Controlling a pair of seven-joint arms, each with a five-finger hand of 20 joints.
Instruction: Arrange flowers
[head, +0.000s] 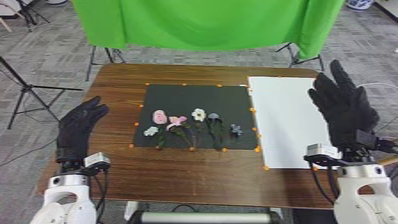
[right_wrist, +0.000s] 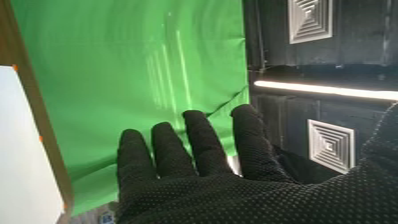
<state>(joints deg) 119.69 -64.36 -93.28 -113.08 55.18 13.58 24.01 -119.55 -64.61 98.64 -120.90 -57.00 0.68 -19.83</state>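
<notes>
In the head view my right hand (head: 342, 107) is at the right, over the white sheet's right edge, fingers straight and holding nothing. My left hand (head: 78, 125) is partly curled at the table's left side, apart from the flowers. On the dark mat (head: 195, 94) lie several flowers: a pink one (head: 160, 117), a pink-and-white one (head: 177, 121), a white one (head: 198, 115), a small white one (head: 151, 131), a grey-blue one (head: 213, 116) and a small blue-grey one (head: 236, 130). In the right wrist view my right hand (right_wrist: 213, 192) has its fingers extended and spread.
A white sheet (head: 282, 120) lies right of the mat on the brown table (head: 191, 172). Orange markers line both. A green cloth (head: 209, 25) hangs beyond the far edge. A black tripod (head: 27, 87) stands on the floor at the left.
</notes>
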